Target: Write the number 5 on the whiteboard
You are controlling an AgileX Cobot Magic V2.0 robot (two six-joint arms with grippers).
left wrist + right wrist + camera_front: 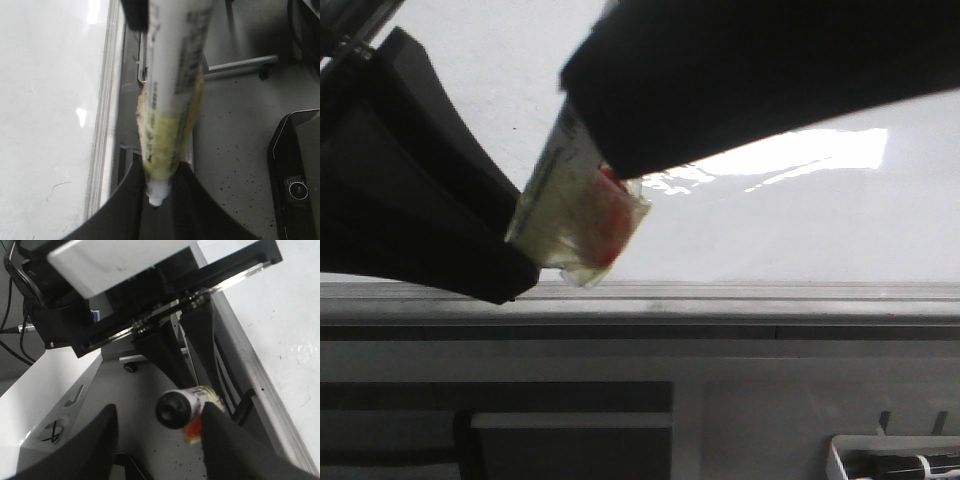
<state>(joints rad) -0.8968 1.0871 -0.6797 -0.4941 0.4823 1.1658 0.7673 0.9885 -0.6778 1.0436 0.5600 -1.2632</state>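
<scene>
My left gripper [160,166] is shut on a white marker [175,75] wrapped in yellowish tape with a red patch [605,225]. The marker's white end pokes out between the two black fingers. It hangs just off the near rail [720,292] of the glossy whiteboard [800,220]. My right gripper [160,411] is open, and the marker's black cap [175,410] sits between its fingers, against one of them. One black right finger [740,80] crosses above the marker in the front view. The number 5 is out of view; only tiny specks mark the whiteboard [45,100].
A white tray [840,462] holding a dark marker sits low at the right, below the board's edge. Beside the board lies speckled grey floor [235,150] with a black device [295,175] and a metal bar on a caster [265,70].
</scene>
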